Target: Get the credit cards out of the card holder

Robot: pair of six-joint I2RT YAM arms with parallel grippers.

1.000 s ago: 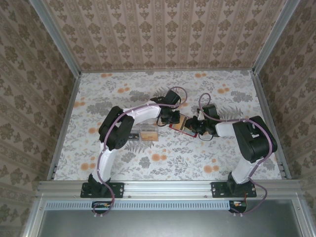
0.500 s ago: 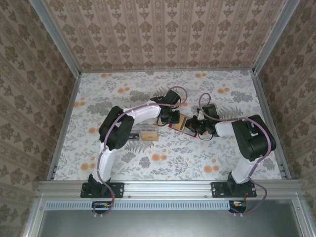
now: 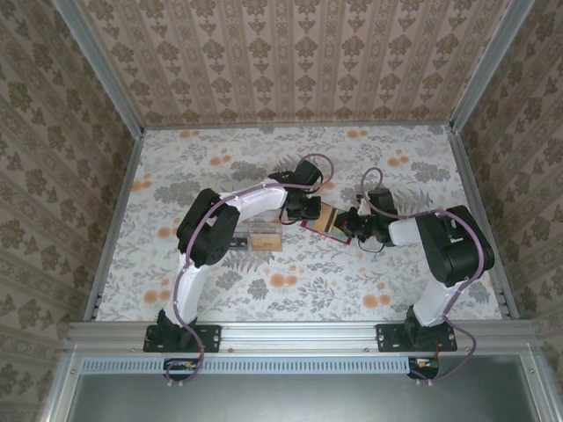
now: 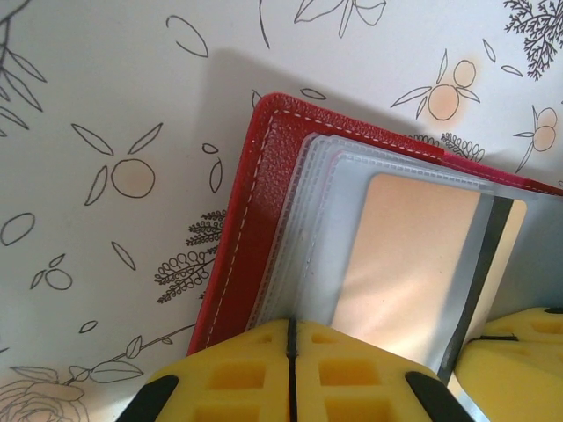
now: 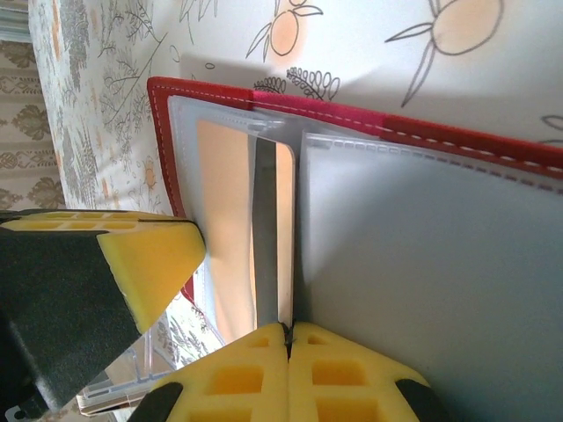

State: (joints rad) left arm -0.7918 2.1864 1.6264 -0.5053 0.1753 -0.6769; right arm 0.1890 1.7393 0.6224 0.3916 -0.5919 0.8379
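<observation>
Right end effector point(image 5: 288, 329) is newly closed on card point(image 5: 230, 220) | holder point(image 4: 260, 189) is clamped by left end effector point(image 4: 292, 327) | withdrawal is enabled

The wallet point(image 4: 251, 229) is grained red with white stitching along its edge. Its sleeves point(image 4: 321, 220) are frosted clear plastic over a card point(image 4: 409, 255) that looks pale tan with a dark grey stripe, though the plastic dulls it. The foam pads point(image 4: 237, 378) are yellow, the tablecloth point(image 4: 106, 70) white with line-drawn leaves and orange fruit, the walls point(image 3: 290, 53) beige damask wallpaper.
</observation>
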